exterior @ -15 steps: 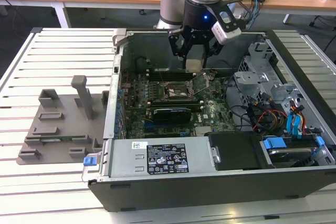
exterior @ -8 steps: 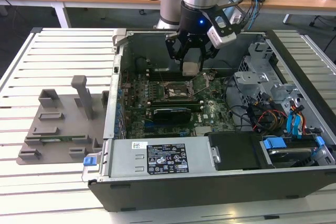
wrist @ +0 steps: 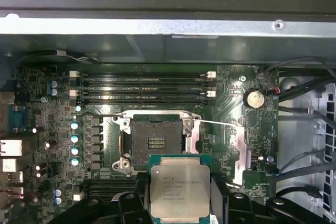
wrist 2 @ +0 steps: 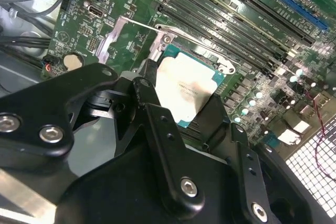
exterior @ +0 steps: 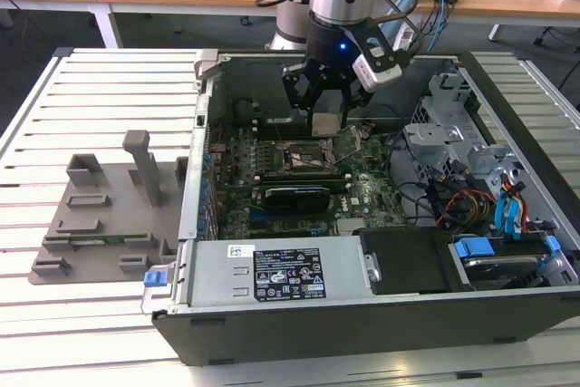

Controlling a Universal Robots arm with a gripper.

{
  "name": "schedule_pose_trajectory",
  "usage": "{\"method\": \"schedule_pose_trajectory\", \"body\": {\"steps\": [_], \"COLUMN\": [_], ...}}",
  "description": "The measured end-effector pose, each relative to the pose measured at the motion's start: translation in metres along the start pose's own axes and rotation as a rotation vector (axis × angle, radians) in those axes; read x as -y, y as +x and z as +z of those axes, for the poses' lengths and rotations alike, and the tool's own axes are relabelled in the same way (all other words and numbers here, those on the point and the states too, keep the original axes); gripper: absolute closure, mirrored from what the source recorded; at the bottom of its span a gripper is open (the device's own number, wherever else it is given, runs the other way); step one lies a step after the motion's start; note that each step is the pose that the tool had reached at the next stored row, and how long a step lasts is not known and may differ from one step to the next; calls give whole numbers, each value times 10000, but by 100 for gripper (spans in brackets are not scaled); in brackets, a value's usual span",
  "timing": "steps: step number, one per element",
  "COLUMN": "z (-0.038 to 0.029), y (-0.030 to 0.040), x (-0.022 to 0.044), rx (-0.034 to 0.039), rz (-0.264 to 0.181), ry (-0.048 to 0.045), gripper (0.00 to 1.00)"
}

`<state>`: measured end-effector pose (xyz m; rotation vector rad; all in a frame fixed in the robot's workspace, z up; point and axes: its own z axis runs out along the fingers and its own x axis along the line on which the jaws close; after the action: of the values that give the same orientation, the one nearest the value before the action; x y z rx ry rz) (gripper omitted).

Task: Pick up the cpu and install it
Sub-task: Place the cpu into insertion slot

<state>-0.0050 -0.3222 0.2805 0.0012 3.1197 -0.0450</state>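
Contact comes first: the tool (wrist: pixel 180 203) is clenched on the cpu (wrist: pixel 180 184), its dark fingers (wrist: pixel 137 195) pressing two opposite edges while the silver-grey lid faces up. We judge the cpu light, thin and stiff, so weight is no worry. The smooth metal top and narrow green rim give little to bite on, and we think it could slip or tilt under an uneven squeeze. Its underside and the socket contacts are likely the fragile parts, so we take the edges as the right place to hold, as both wrist views show, and the flat faces should not be touched. The cpu sits at the very tips of the fingers, and in the exterior view it hangs clear of the motherboard (exterior: pixel 362 197). Just beyond it in the first wrist view lies the open socket (wrist: pixel 154 142), bare contacts showing, its load plate (wrist: pixel 237 153) swung aside. There the cpu covers the socket's near edge but is not seated. Farther on run the memory slots (wrist: pixel 144 85), then the case wall (wrist: pixel 168 27). Outside the case, on the slatted desk (exterior: pixel 109 88), a grey fixture (exterior: pixel 100 215) rests well apart from the tool
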Motion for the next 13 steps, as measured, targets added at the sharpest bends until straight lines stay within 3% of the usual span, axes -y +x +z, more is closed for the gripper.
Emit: {"method": "schedule_pose_trajectory", "body": {"steps": [9, 13], "z": [77, 78], "y": [33, 32], "x": [-10, -10], "rx": [-1, -1], "rz": [-2, -1], "ry": [2, 1], "gripper": [45, 45]}}
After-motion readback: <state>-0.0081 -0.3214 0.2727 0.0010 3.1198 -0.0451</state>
